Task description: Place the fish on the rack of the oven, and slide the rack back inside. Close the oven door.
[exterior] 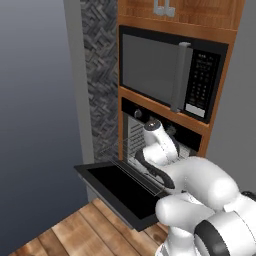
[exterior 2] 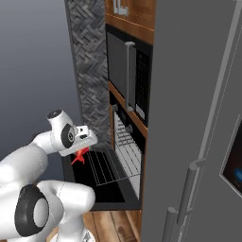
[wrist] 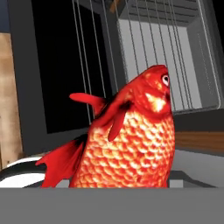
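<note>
Orange-red scales crowd your hand view because the jaws hold the fish clamped, head up, tail hanging; from the right base view you see it dangling under the gripper above the pulled-out rack. That height looks chosen to clear the wires before lowering, with the door dropped flat under the rack, right at the mouth of the oven. No writing reads; the microwave keypad is blurred.

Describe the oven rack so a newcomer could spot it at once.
Find the wood-framed column with the black microwave on top; the oven sits just below it, its door dropped flat. The rack is the thin silvery wire grid pulled out above that door, unlike the solid black panel beneath it.
</note>
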### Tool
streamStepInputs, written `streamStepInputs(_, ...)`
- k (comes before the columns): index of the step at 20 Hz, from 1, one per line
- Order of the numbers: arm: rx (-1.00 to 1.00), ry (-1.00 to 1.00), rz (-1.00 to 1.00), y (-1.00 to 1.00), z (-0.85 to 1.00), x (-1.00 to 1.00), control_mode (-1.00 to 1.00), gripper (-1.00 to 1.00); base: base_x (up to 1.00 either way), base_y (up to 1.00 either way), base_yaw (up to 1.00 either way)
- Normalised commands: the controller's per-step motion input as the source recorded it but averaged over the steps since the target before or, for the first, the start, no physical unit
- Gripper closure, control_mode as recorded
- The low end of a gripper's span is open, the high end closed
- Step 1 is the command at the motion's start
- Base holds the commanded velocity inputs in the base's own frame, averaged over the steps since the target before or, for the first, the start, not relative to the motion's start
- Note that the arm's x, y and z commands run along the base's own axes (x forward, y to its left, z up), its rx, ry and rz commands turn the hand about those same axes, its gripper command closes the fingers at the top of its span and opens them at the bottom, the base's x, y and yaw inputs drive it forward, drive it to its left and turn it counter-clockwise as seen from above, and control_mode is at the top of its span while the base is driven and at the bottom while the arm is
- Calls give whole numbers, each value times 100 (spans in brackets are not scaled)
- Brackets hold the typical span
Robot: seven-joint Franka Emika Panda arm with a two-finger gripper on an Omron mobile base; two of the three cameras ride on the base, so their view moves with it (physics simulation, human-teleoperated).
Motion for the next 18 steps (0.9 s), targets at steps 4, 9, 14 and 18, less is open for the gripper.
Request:
streamStepInputs(4,0,0,0,0,-14,56,-100,100,0,0,0)
streamStepInputs(9,0,-1,0,0,-32,44,-100,100,0,0,0)
streamStepInputs(14,0,1,0,0,-24,51,-100,100,0,0,0)
streamStepInputs(18,-1,0,-1,0,-28,47,-100,100,0,0,0)
